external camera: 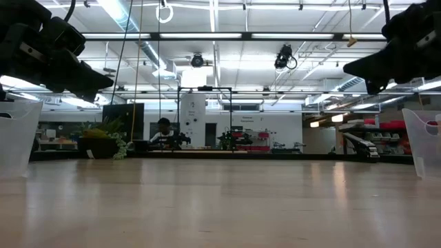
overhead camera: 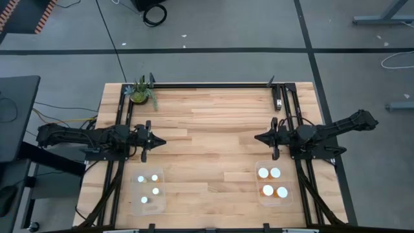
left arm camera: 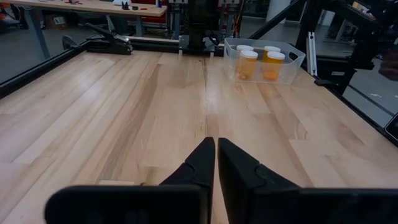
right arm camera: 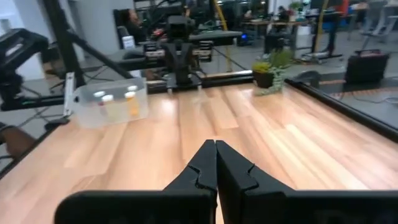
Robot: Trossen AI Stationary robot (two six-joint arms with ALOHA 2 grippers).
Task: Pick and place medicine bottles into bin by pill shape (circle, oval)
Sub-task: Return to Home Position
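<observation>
Overhead and wrist views of the two-arm station. The left gripper (overhead camera: pixel 159 142) and right gripper (overhead camera: pixel 259 137) hang above the wooden tabletop (overhead camera: pixel 213 149), pointing at each other from opposite sides and well apart. In each wrist view the fingers (left arm camera: pixel 202 163) (right arm camera: pixel 231 168) are pressed together and hold nothing.

The four whitish medicine bottles (overhead camera: pixel 155 191) stand upright in the left transparent bin (overhead camera: pixel 163 194), at the near edge just in front of the left gripper. The four orange medicine bottles (overhead camera: pixel 268 190) stand in the right transparent bin (overhead camera: pixel 272 202), just in front of the right gripper.

A potted plant (overhead camera: pixel 140 93) sits at the far left corner, beside the black frame rail (overhead camera: pixel 213 85). A person (external camera: pixel 163 131) shows in the room beyond.
</observation>
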